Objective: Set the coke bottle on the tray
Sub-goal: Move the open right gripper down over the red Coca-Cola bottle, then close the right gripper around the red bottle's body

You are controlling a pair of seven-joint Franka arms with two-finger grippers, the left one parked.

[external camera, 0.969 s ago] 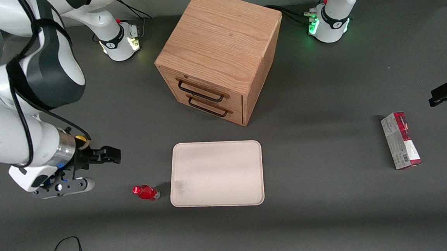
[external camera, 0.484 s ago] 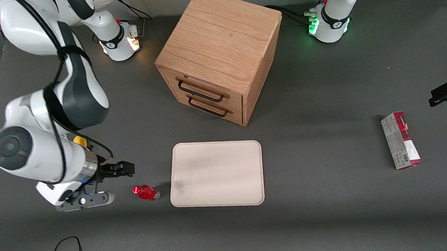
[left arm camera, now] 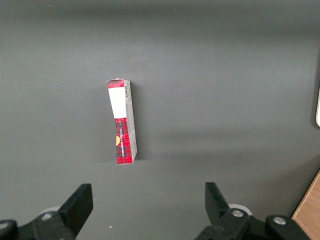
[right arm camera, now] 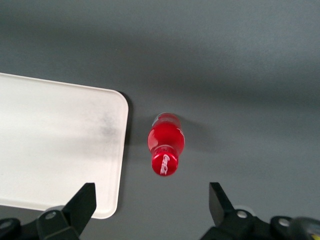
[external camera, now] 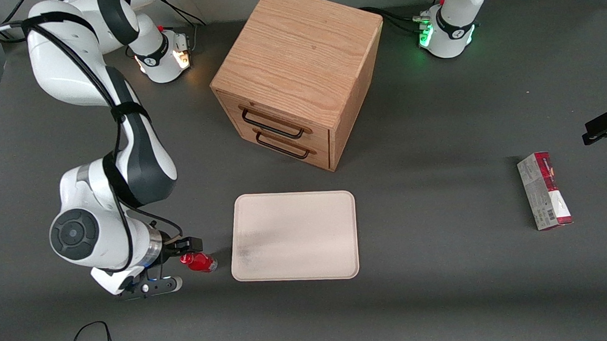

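The coke bottle (external camera: 198,262) is small and red with a red cap, and stands on the table beside the tray's short edge, toward the working arm's end. It also shows in the right wrist view (right arm camera: 166,145), seen from above. The tray (external camera: 294,237) is flat and cream-beige with nothing on it; a corner of it shows in the right wrist view (right arm camera: 50,145). My right gripper (external camera: 180,265) is open, hovering over the table well above the bottle and not touching it. In the right wrist view the gripper (right arm camera: 150,205) shows both fingers wide apart, with nothing between them.
A wooden drawer cabinet (external camera: 297,76) with two handles stands farther from the front camera than the tray. A red and white box (external camera: 544,190) lies toward the parked arm's end, also in the left wrist view (left arm camera: 121,122). A black cable (external camera: 87,336) loops near the table's front edge.
My right gripper has moved mostly down, toward the bottle, and is still well above it. The bottle and tray have not moved.
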